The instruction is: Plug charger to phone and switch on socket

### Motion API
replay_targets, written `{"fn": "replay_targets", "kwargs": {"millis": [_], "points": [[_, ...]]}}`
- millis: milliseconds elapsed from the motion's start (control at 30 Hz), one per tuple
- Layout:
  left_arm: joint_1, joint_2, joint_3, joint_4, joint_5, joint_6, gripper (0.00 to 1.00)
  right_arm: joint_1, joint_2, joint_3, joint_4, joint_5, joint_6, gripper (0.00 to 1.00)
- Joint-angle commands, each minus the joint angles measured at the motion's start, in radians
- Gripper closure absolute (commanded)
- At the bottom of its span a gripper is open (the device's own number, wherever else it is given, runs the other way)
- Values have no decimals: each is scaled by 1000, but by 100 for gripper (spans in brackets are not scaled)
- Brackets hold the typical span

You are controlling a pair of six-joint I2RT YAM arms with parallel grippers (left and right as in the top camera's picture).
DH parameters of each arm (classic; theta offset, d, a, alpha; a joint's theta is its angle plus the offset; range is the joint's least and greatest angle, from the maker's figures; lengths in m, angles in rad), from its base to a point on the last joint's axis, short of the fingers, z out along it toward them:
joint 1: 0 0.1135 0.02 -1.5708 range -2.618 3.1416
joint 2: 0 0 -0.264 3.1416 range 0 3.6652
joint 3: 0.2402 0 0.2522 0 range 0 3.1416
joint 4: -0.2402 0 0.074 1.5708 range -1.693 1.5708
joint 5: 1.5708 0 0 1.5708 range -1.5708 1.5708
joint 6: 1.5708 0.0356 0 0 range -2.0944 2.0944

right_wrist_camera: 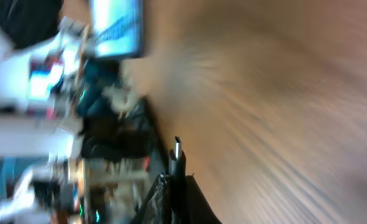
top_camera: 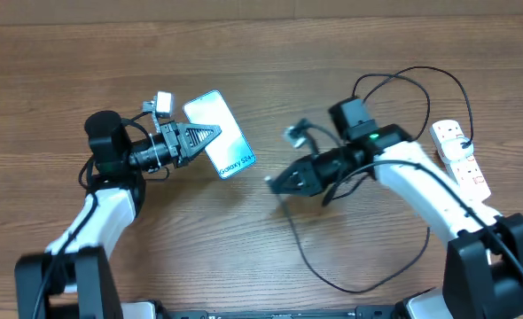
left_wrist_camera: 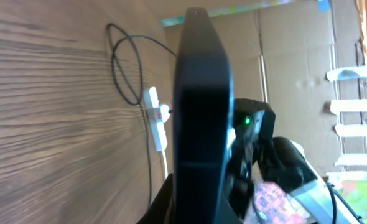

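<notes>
The phone, slim with a light cyan screen and "Galaxy S24+" text, is held tilted above the table by my left gripper, which is shut on its edge. In the left wrist view the phone shows edge-on as a dark slab between the jaws. My right gripper is shut on the charger's connector tip, which points toward the phone. The thin black charger cable loops across the table to the white socket at the far right, seen also in the left wrist view.
The cable makes loops behind my right arm and near the front edge. The socket's thick white cord runs toward the front edge. A cardboard wall stands behind the table.
</notes>
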Motion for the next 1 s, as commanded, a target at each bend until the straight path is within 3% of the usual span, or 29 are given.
{"fn": "replay_targets", "kwargs": {"millis": [0,33,100,300,467,667,800,967], "points": [[-7,71,13,52,21,13,96,-206,-50,34,-58,137,30,96],[-7,113,17,100,29,-10,96,-344,-87,61,-101,197,39,96],[-9,147,26,152,30,-32,96,-467,-127,88,-123,277,67,96],[-52,224,107,251,31,-70,96,-618,-236,129,-60,323,202,96],[-108,274,216,250,107,-70,96,-504,-275,135,-107,266,189,96],[-130,284,251,248,186,-70,96,-211,-272,96,-206,51,4,96],[-129,284,251,241,263,-66,96,-53,-265,8,-137,-26,5,96],[-129,284,250,241,309,-59,96,22,-250,-166,126,-179,9,96]]}}
